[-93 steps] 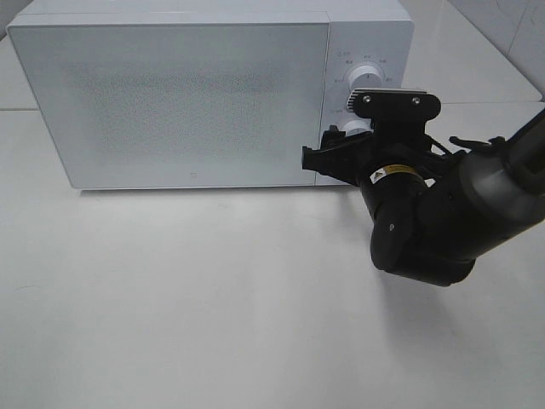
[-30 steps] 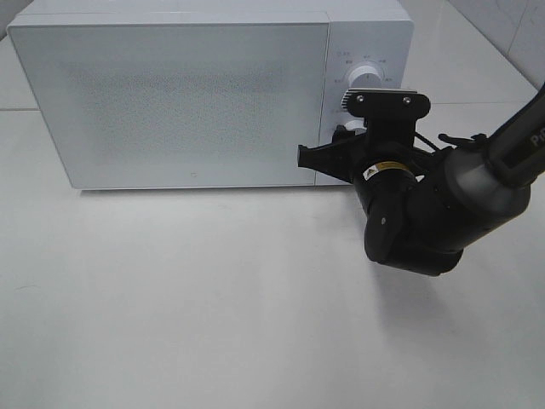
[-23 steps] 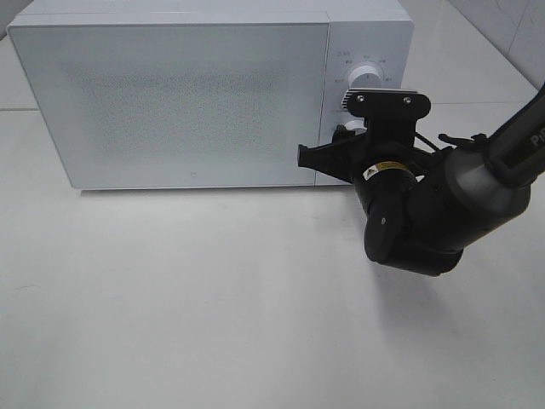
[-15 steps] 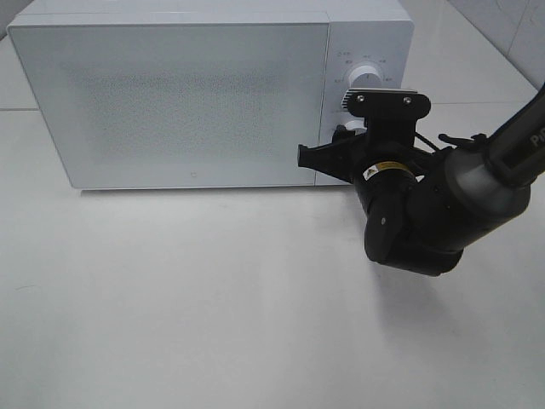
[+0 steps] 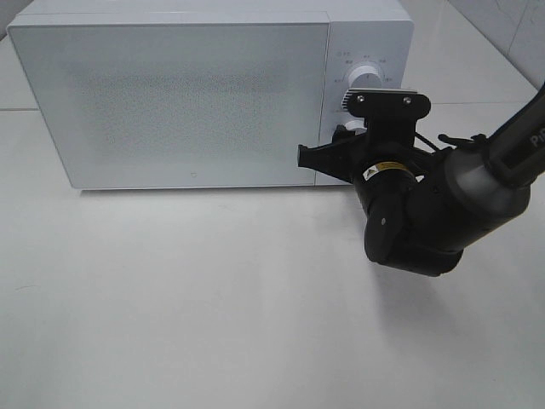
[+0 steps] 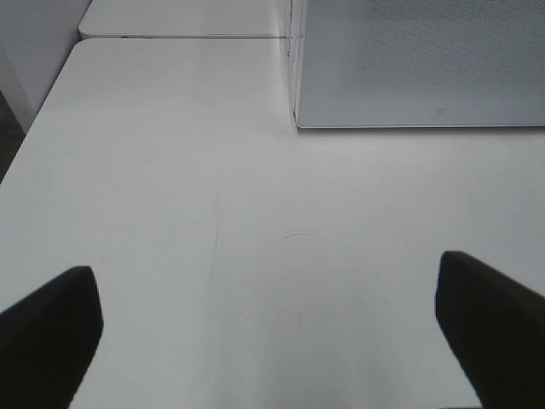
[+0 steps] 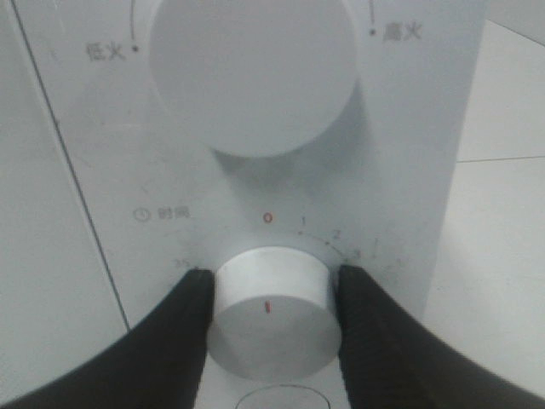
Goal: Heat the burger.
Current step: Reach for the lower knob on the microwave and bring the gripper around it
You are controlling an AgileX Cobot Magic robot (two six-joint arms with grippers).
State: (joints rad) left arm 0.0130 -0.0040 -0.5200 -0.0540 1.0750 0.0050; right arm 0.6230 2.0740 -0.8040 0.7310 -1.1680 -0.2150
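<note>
Fingers (image 7: 166, 341) of right gripper (image 7: 272, 277) pinching timer knob (image 7: 271, 319), red mark at 0. Left gripper (image 6: 272, 315) spread wide over table (image 6: 213, 170), holding nothing. Burger unseen, presumably behind shut microwave door (image 5: 179, 94). Best to twist clockwise about knob's own axis, grip square, no slipping. Readable: 低火, 高火 beside upper knob (image 7: 252, 72); 时间 and numerals 0 to 3 by timer.

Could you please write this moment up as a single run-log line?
right gripper: shut on timer knob | left gripper: open above table | microwave door: closed | burger: not visible
</note>
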